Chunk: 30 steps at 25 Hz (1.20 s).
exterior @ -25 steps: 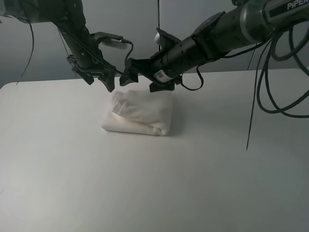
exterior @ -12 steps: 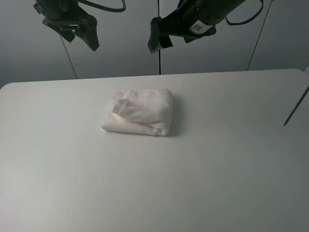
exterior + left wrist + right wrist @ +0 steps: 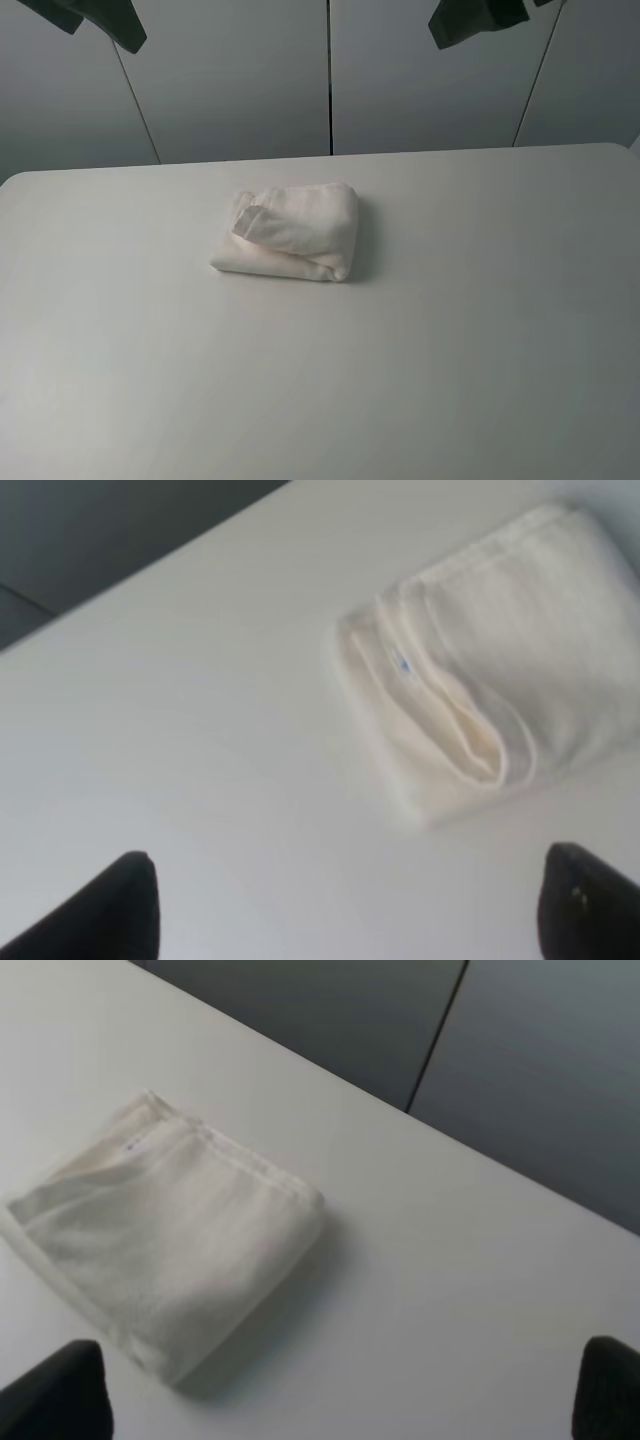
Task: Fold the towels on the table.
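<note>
The white terry towel (image 3: 290,233) lies folded into a small thick bundle on the white table (image 3: 320,380), a little left of centre towards the back. It also shows in the left wrist view (image 3: 490,670), with a small label (image 3: 403,665) on a folded edge, and in the right wrist view (image 3: 170,1240). My left gripper (image 3: 110,20) is high above the table's back left. My right gripper (image 3: 470,20) is high above the back right. In the wrist views both the left gripper (image 3: 350,920) and the right gripper (image 3: 330,1400) are open, empty and well clear of the towel.
Grey wall panels (image 3: 230,80) with dark vertical seams stand behind the table's back edge (image 3: 450,152). The tabletop around the towel is bare white surface.
Both arms have lifted up and away from the towel, from just above its back edge to the top of the view. The towel has stayed folded in place.
</note>
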Each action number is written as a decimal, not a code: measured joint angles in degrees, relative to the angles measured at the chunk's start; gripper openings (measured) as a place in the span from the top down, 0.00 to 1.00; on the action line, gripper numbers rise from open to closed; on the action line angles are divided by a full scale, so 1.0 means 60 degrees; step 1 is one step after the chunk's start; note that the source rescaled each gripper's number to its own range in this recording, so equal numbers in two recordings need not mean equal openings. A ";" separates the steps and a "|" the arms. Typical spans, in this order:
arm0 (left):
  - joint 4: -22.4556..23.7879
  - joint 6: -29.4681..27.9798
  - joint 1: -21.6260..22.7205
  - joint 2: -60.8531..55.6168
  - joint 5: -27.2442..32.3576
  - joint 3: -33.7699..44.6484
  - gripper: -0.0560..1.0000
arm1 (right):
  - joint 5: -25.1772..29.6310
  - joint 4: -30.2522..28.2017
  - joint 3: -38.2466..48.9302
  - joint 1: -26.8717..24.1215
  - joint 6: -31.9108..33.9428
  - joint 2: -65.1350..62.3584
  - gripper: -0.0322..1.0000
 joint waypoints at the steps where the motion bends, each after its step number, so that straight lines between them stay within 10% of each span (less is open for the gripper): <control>1: 0.0000 -0.0063 0.0000 -0.0417 -0.0023 0.0469 0.02 | 0.0012 -0.0025 0.0392 0.0000 0.0031 -0.0333 0.01; 14: -0.0018 -0.0589 0.0000 -0.6321 -0.0803 0.6425 0.02 | 0.0708 -0.0091 0.4275 0.0000 0.0196 -0.4952 0.01; 30: -0.0018 -0.1242 0.0000 -1.2276 -0.0539 0.9604 0.02 | 0.2724 0.0843 0.6288 0.0000 0.0212 -0.8602 0.01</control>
